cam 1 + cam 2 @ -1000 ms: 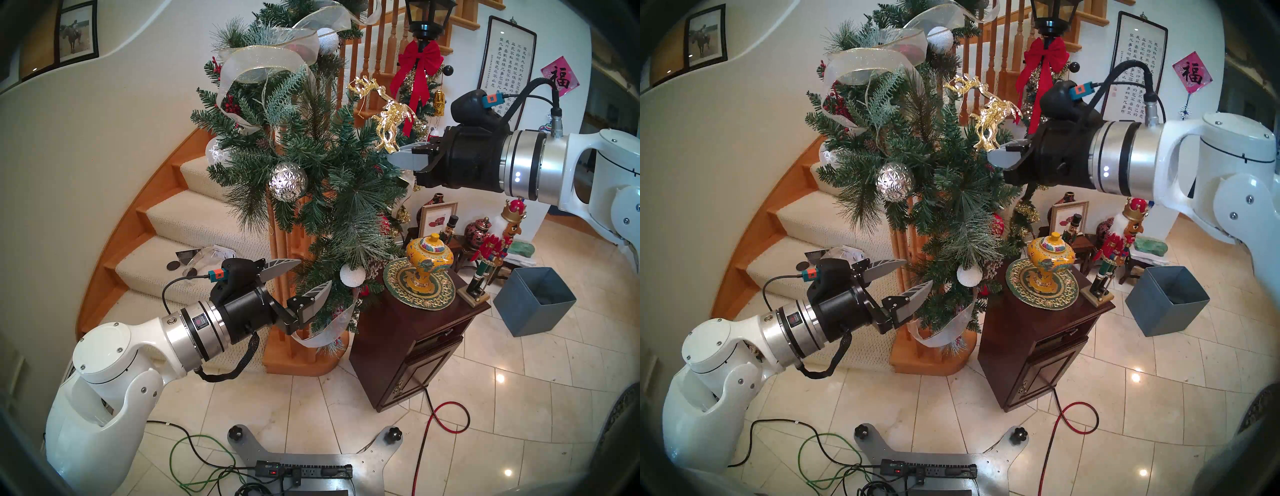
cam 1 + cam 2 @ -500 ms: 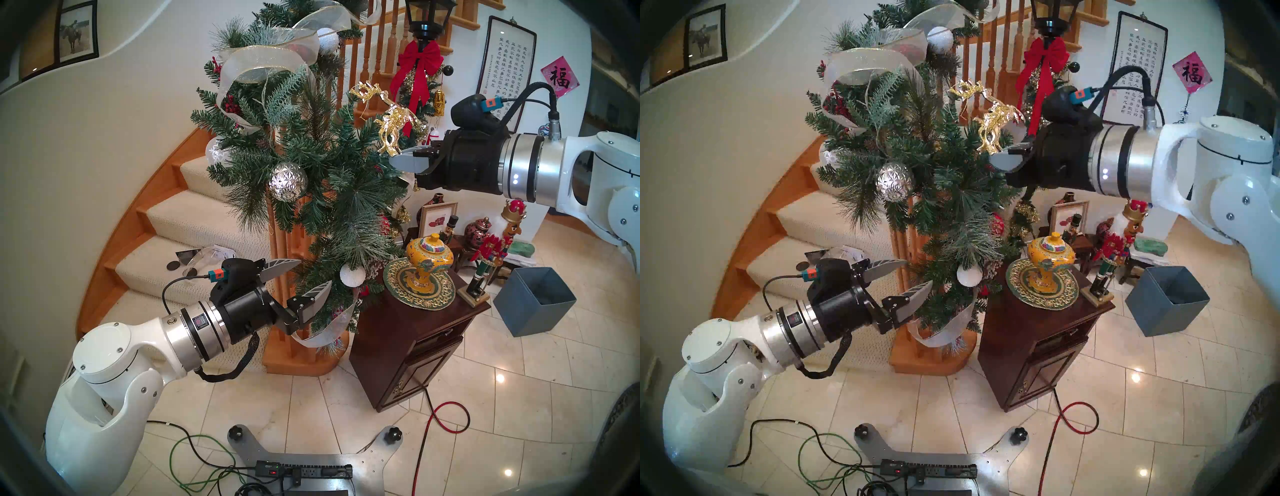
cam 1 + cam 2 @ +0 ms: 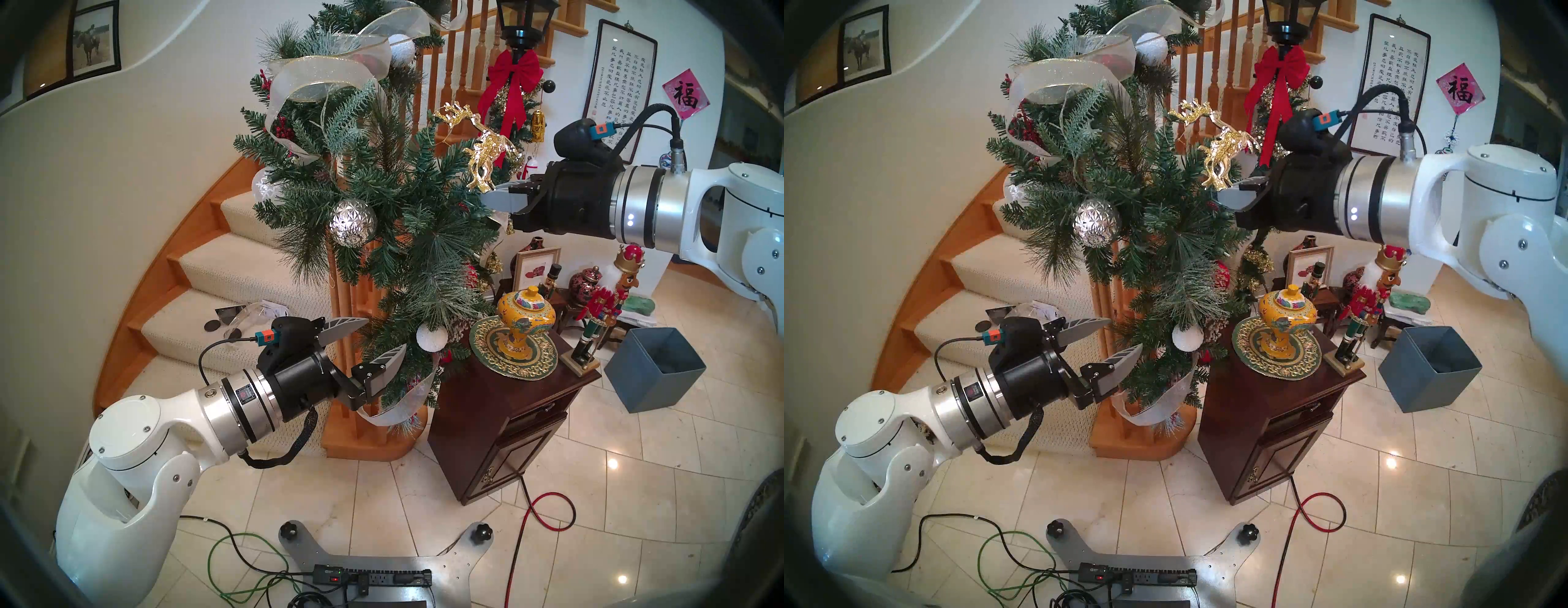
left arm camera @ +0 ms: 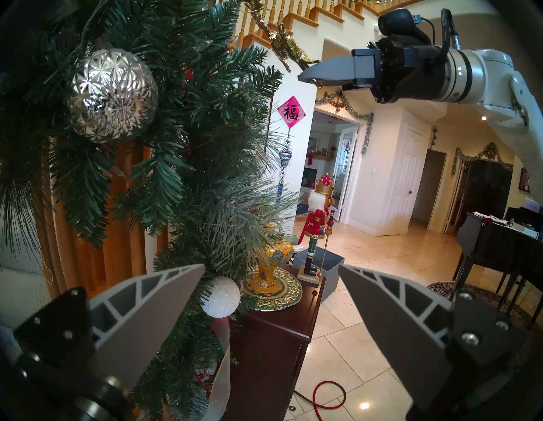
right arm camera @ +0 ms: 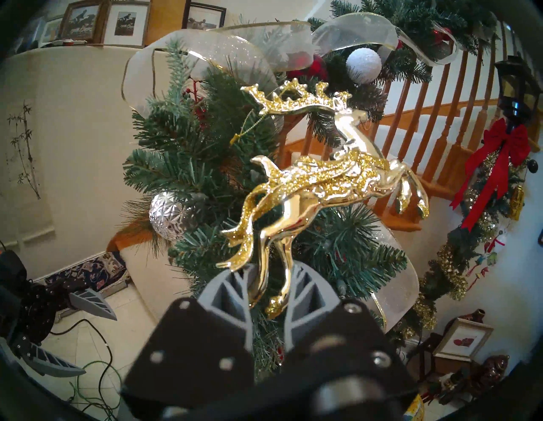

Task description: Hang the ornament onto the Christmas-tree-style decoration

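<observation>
While the left gripper (image 3: 368, 339) hangs low beside the foot of the pine garland (image 3: 382, 204) with its two grey fingers spread apart and nothing between them, the right gripper (image 3: 488, 197) reaches in from the right, level with the garland's upper half, its fingers pressed together on the legs of the gold reindeer ornament (image 3: 483, 157). The ornament stands up from that grip and leans left, its antlers (image 3: 454, 112) just at the branch tips. A faceted silver ball (image 3: 353, 222) hangs in the garland, a white snowy ball (image 3: 432, 337) lower down, above a dark wooden cabinet (image 3: 509, 416) bearing a yellow lidded jar (image 3: 525, 319).

The other head view shows the same: left gripper (image 3: 1115, 339) wide, right gripper (image 3: 1223, 196) clamped under the ornament (image 3: 1225, 157), which rises against the garland (image 3: 1123, 204).

From the left wrist, the spread fingers (image 4: 164, 297) frame the white snowy ball (image 4: 221, 297) and the cabinet (image 4: 276, 347); the right gripper (image 4: 305, 77) shows high up, with the ornament (image 4: 282, 44) slanting away up-left beside the garland (image 4: 176, 147).

From the right wrist, the gripper (image 5: 269, 282) pinches the two hind legs of the ornament (image 5: 323, 176); its thin string loop (image 5: 249, 123) dangles beside the green needles (image 5: 182, 164), whether caught on a branch I cannot tell.
</observation>
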